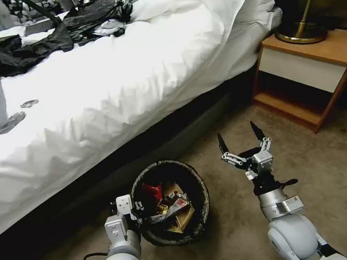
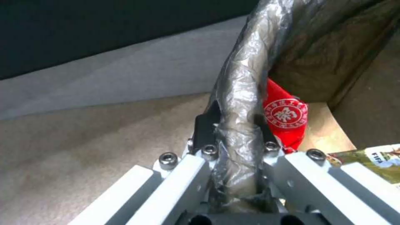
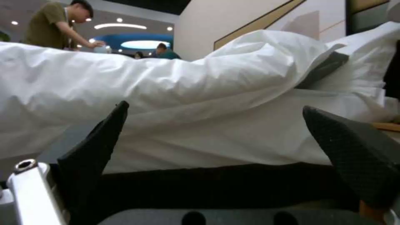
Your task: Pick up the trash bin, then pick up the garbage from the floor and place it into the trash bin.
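Head view: left hand (image 1: pixel 137 208) on bin rim (image 1: pixel 199 188).

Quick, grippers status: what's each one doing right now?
Left gripper: shut on the trash bin, clamping its bag-lined rim.
Right gripper: open, empty, beside the bin above the carpet.

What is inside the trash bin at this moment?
The trash bin, gripped at its rim by the left gripper, holds a red crushed cup, tan paper and colourful snack wrappers. Whatever lies beneath that litter is covered. The right gripper hovers open beside it.
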Robot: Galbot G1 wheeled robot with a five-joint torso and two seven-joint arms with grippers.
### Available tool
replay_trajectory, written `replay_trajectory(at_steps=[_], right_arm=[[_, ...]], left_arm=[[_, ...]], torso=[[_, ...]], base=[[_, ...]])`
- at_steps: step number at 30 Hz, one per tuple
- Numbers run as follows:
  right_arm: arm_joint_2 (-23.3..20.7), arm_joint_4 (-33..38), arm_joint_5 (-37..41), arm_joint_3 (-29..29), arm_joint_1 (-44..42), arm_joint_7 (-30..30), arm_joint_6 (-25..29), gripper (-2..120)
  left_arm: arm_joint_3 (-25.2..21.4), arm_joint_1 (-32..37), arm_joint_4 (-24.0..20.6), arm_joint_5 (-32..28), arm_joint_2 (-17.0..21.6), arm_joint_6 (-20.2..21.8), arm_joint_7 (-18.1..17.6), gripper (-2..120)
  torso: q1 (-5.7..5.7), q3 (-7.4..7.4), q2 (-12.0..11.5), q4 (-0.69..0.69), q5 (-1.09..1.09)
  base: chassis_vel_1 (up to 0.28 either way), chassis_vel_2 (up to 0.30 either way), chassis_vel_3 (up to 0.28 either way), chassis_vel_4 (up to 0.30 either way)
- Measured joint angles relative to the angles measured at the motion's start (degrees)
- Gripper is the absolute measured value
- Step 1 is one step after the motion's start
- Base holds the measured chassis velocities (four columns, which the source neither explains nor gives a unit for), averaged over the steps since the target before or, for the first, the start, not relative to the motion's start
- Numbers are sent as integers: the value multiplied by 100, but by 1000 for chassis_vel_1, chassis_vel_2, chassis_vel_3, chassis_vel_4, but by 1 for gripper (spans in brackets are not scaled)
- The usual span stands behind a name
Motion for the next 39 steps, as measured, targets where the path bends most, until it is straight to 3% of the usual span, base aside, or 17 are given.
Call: replay_trajectory(at_steps=[39], right_arm=[[-59, -57, -58, -83, 125, -25, -94, 100]], left_arm=[[-51, 100, -91, 44, -18, 12, 9, 0]], torso=[[0, 0, 0, 0, 0]], base=[[110, 111, 114, 113]])
